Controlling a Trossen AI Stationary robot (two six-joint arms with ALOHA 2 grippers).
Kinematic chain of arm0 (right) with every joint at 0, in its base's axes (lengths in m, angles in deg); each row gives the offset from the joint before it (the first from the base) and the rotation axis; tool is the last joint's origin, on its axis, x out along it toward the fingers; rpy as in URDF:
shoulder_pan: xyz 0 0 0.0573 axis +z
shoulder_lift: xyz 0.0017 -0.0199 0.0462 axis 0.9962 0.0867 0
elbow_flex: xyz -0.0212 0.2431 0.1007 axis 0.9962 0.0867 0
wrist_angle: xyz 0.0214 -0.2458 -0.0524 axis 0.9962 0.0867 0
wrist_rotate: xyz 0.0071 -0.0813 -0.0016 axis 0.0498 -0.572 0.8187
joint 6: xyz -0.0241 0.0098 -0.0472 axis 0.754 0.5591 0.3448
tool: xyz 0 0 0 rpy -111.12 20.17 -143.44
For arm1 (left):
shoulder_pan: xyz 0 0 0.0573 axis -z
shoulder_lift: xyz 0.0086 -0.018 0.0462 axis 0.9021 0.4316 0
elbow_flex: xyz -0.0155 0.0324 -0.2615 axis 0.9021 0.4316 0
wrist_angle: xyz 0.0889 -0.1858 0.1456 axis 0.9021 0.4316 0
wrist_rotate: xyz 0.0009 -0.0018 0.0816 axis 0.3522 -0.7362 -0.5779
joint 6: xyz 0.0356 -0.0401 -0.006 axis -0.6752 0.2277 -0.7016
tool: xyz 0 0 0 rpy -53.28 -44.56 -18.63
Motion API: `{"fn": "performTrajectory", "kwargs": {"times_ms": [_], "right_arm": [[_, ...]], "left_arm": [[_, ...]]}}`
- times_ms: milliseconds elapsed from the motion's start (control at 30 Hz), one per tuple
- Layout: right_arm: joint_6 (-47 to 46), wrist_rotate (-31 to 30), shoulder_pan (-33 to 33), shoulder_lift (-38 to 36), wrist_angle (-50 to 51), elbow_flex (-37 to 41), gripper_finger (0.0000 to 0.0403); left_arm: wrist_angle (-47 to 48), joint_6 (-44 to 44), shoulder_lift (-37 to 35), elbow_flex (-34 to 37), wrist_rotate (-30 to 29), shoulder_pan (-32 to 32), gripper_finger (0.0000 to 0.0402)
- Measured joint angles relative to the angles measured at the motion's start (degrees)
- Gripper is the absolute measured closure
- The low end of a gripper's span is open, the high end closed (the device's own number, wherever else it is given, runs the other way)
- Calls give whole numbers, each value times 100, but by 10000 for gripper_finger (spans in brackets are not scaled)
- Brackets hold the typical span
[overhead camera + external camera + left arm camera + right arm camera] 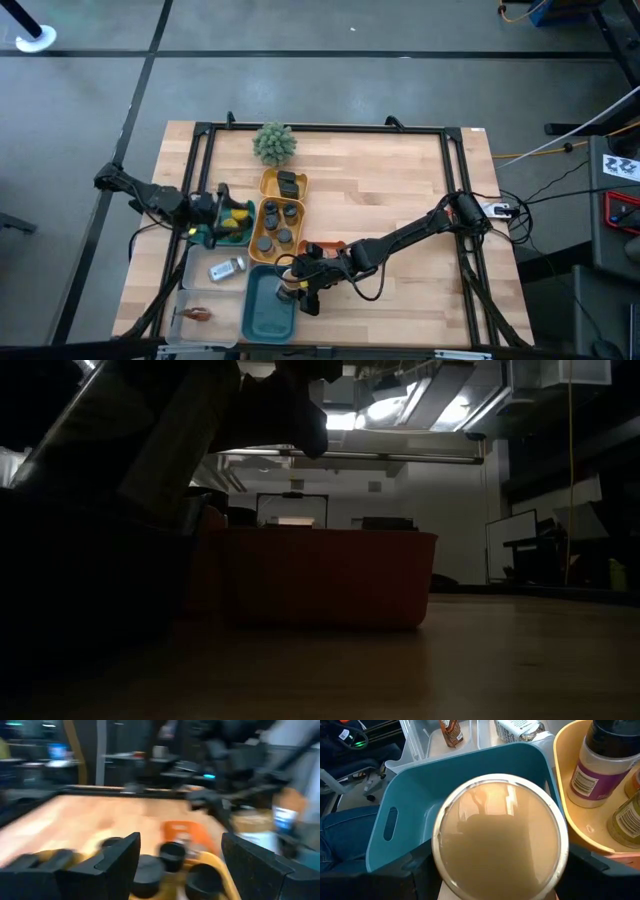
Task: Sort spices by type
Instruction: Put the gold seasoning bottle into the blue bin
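Observation:
My right gripper (293, 285) is shut on a small jar (500, 835), whose round pale face with a silver rim fills the right wrist view. The jar is at the right rim of the teal tray (415, 805). Several dark-capped spice jars (277, 222) stand in the yellow tray (262, 182). A white bottle (228, 268) and a brown packet (197, 314) lie in a clear tray. My left gripper (215, 212) (180, 845) is open at the table's left by a green tray, pointing level toward the dark caps. My right gripper pinches the jar by two opposite sides (440, 862) between its two fingers. The fingers (415, 875) slant down from the table's right side. The jar's round face is turned toward the wrist camera. Whether the jar rests on anything, I cannot tell.
An orange tray (325, 247) (330, 580) sits just right of the yellow one, beside my right arm. A fuzzy green plant (274, 143) stands at the far edge. A green tray with yellow-capped items (236, 215) is under my left gripper. Bare wood stretches over the table's right half.

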Motion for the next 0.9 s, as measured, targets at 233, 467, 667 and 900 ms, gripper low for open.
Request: {"fn": "performTrajectory", "kwargs": {"times_ms": [233, 467, 667, 900], "right_arm": [[0, 4, 0, 0, -4, 2, 113], [0, 7, 0, 0, -4, 2, 113], [0, 7, 0, 0, -2, 2, 113], [0, 9, 0, 0, -4, 2, 113]], "left_arm": [[17, -271, -2, 36, 787, -1, 133], [-330, -796, -2, 38, 788, -386, 133], [-217, -839, -4, 38, 779, -1200, 133], [79, -620, -2, 30, 830, -2019, 133]]}}
